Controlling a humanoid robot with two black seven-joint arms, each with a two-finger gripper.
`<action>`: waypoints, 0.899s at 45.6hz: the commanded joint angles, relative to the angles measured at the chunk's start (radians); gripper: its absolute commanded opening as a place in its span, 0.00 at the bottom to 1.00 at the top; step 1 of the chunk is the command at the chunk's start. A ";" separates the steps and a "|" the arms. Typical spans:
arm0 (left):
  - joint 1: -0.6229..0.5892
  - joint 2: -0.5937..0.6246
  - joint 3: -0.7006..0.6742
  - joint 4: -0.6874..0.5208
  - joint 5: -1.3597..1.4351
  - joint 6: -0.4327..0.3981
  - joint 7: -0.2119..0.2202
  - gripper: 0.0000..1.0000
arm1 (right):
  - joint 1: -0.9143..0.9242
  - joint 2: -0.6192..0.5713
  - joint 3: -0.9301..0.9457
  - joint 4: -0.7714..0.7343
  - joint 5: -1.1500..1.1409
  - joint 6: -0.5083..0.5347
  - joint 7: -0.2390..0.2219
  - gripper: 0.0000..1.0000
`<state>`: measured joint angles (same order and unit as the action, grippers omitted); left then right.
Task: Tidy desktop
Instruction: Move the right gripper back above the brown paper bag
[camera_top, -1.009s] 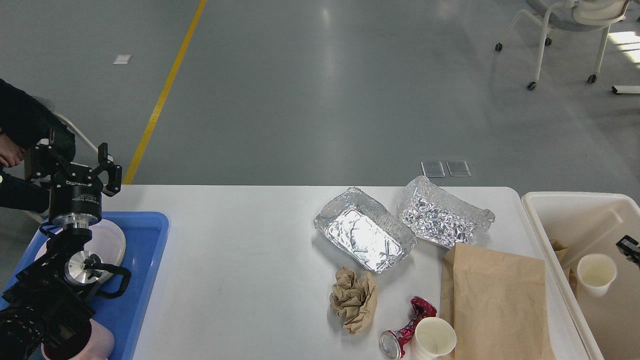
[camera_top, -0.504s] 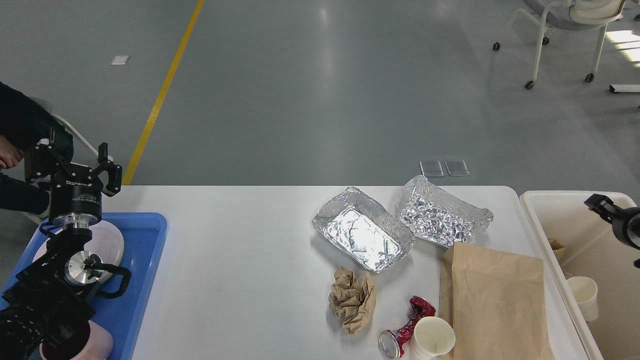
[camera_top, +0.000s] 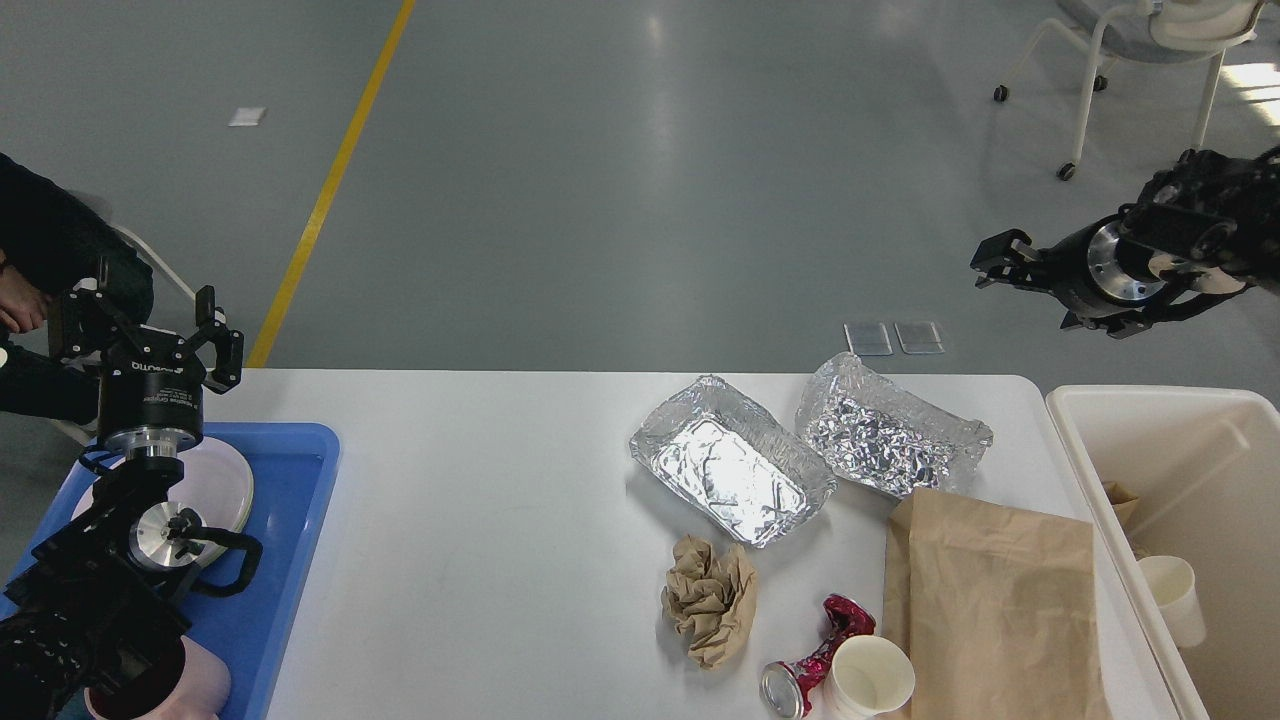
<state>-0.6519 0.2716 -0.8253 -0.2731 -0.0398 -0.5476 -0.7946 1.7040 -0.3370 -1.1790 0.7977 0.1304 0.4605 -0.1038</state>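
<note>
The white desktop (camera_top: 480, 540) holds a foil tray (camera_top: 730, 475), a crumpled foil sheet (camera_top: 890, 435), a flat brown paper bag (camera_top: 990, 600), a ball of crumpled brown paper (camera_top: 708, 598), a crushed red can (camera_top: 815, 665) and a white paper cup (camera_top: 868, 678). My left gripper (camera_top: 150, 335) is open and empty above the far end of the blue tray (camera_top: 290, 530). My right gripper (camera_top: 992, 262) is open and empty, raised high beyond the table's far right corner, pointing left.
A cream-white bin (camera_top: 1100, 480) stands off the table's right end with a paper cup (camera_top: 1170, 598) and brown paper inside. The blue tray holds a white plate (camera_top: 225, 485) and a pink cup (camera_top: 205, 685). A person sits at far left; a chair (camera_top: 1150, 40) stands at far right.
My right gripper rose from above the bin to high above its far side. The paper cup it hung over now lies deeper in the bin. The left arm has not moved.
</note>
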 joint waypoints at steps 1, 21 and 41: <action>0.000 0.000 0.000 0.000 0.000 0.000 0.000 0.97 | 0.092 0.023 -0.039 0.084 0.000 0.133 0.001 1.00; 0.000 0.000 0.000 0.000 0.000 0.000 0.000 0.97 | 0.535 0.018 -0.102 0.411 -0.003 0.499 0.001 1.00; 0.000 0.000 0.000 0.000 0.000 0.000 0.000 0.97 | 0.334 0.029 -0.094 0.367 -0.018 0.466 -0.002 1.00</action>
<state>-0.6520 0.2715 -0.8253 -0.2730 -0.0400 -0.5476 -0.7946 2.2118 -0.3134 -1.2823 1.2380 0.1152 0.9599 -0.1042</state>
